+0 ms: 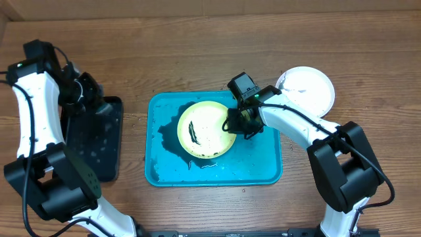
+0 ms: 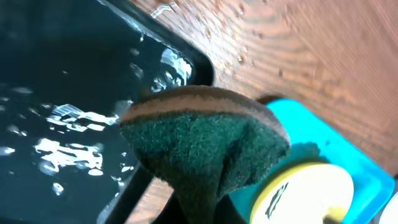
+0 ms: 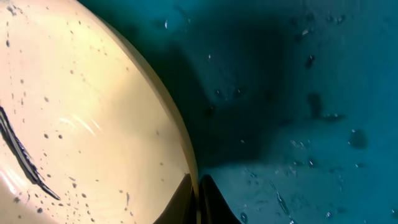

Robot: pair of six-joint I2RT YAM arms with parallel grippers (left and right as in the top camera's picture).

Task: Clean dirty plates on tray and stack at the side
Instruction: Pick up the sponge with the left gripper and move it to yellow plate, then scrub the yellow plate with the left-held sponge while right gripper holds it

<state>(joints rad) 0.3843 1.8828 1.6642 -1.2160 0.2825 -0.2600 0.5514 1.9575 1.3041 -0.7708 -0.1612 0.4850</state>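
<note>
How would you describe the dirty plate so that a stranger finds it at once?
Look at the bright blue tray in the middle of the wooden table. One round plate lies on it. Its yellow-green rim and dark smears set it apart from the plain white plate off the tray.

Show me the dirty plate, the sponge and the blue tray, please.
dirty plate [image 1: 209, 129]: overhead view, on its white centre beside the dark smear.
sponge [image 2: 205, 146]: left wrist view, on its green scouring face.
blue tray [image 1: 261, 164]: overhead view, on bare floor near its right corner.
</note>
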